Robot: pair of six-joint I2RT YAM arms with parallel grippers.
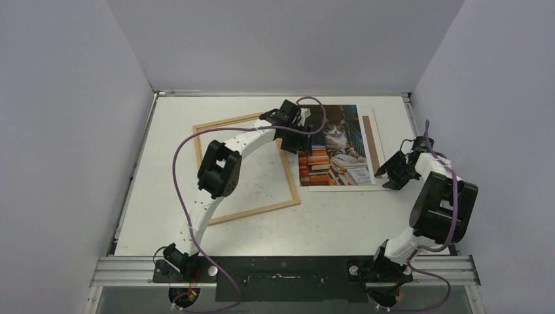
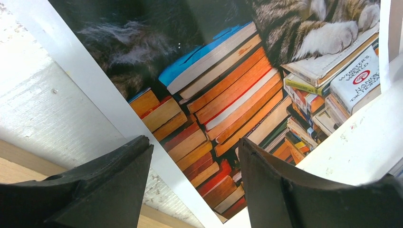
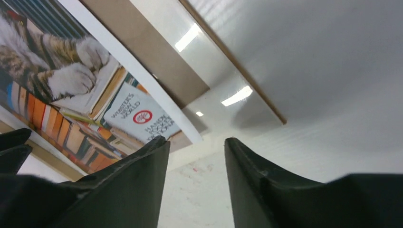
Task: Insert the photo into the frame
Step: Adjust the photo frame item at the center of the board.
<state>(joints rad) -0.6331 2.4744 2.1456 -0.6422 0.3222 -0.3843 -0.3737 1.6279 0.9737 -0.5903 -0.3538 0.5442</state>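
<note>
From above, the photo (image 1: pixel 335 147) lies flat on the white desk (image 1: pixel 340 222), right of centre and toward the far side. The frame (image 1: pixel 249 213) lies tilted to its left, its right rail running close along the photo's left edge. A strip of brown board (image 1: pixel 372 140) shows from under the photo's right edge. The left claw (image 1: pixel 288 139) hangs over the photo's left edge, between photo and frame. The right claw (image 1: pixel 387 173) sits just beside the photo's near right corner

In the left wrist view, the left claw (image 2: pixel 194 145) is released, its two dark fingers (image 2: pixel 109 190) standing well apart with nothing between them. The photo (image 2: pixel 228 90) fills the space just beyond the tips, showing stacked orange, red and blue books and the cat's paws. Its white border crosses in front of the left finger, and a light-wood piece of the frame (image 2: pixel 12 173) shows at the lower left

In the right wrist view, the right claw (image 3: pixel 196 141) is also released, a clear gap between its fingers (image 3: pixel 133 190). The photo (image 3: pixel 71 90) lies to the left and beyond, its white-bordered corner pointing right at the gap. The brown board (image 3: pixel 152 52) lies beneath that edge. Whether the left finger touches the photo cannot be told
</note>
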